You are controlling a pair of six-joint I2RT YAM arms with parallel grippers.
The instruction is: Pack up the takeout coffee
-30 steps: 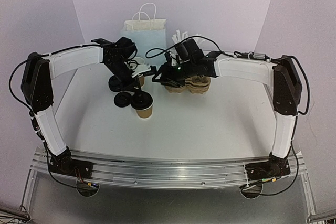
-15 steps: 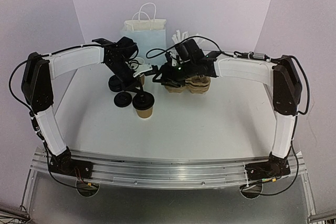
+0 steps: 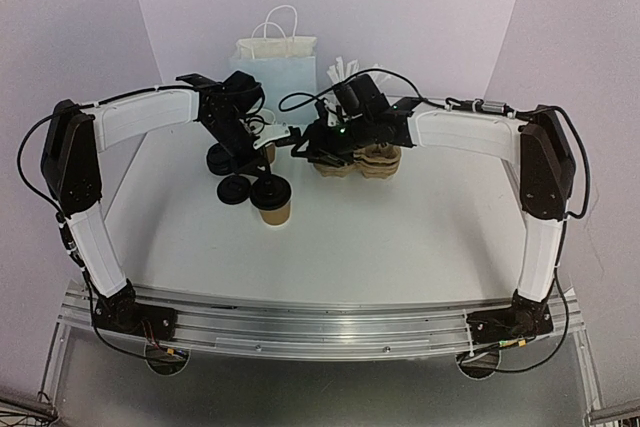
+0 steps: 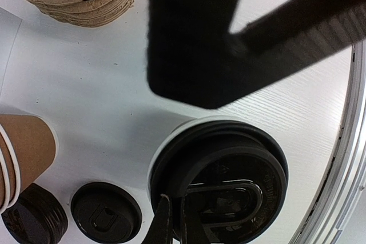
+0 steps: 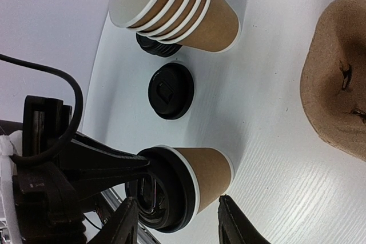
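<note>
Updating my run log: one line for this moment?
left jaws: shut, tip on lid; cup: upright, lid on; right jaws: open, holding nothing

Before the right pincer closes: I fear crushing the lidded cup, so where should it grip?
Probably the brown paper wall of the lidded cup, just under the rim, from the side: it stands upright, and the shut left pincer sits at the black lid.

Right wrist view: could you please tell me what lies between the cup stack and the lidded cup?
One loose black lid lies flat there, as the right wrist view shows.
</note>
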